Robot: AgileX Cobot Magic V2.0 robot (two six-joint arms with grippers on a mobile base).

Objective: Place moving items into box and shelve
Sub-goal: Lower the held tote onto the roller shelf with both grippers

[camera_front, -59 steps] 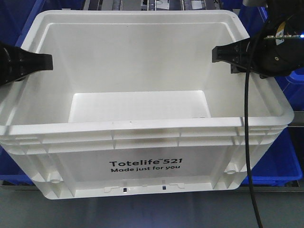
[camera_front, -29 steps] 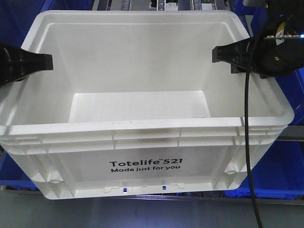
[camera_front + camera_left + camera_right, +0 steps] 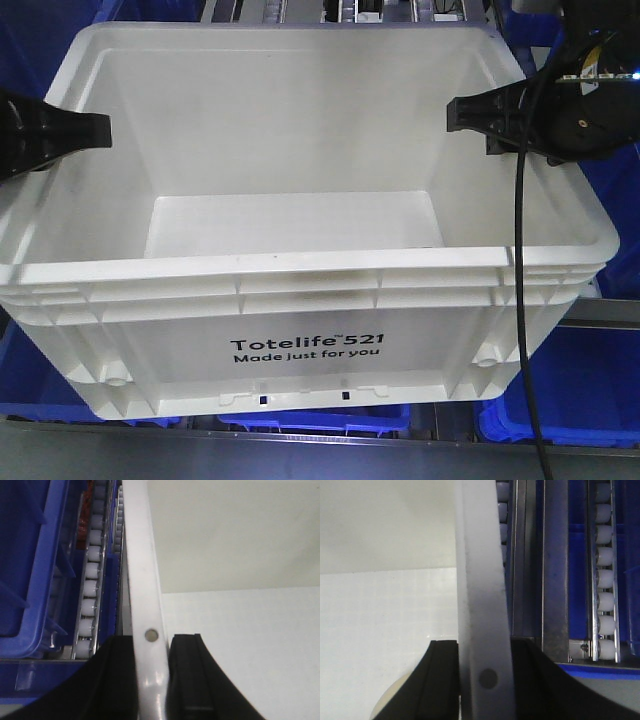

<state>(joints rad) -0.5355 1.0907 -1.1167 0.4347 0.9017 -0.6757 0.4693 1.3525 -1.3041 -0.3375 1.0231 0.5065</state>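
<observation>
The box [image 3: 300, 262], a large white ribbed crate printed "Totelife 521", fills the front view and hangs between my two arms. My left gripper [image 3: 100, 130] is shut on its left rim, one finger inside and one outside [image 3: 150, 642]. My right gripper [image 3: 452, 112] is shut on the right rim [image 3: 477, 555] in the same way [image 3: 485, 647]. The visible part of the box floor [image 3: 290, 225] is bare; its near part is hidden behind the front wall. No moving items show clearly. A pale rounded shape [image 3: 390, 702] peeks beside my right inner finger, and I cannot tell what it is.
Dark blue bins [image 3: 570, 390] sit below and around the box. Roller rails run along both sides of the box [image 3: 90, 580] [image 3: 605, 580]. A grey metal shelf edge [image 3: 100, 440] crosses the bottom of the front view. A black cable [image 3: 520, 300] hangs over the box's right front corner.
The box and both grippers keep their places in the view. The blue bins and the shelf rail behind have slid downward, so the box has risen.
</observation>
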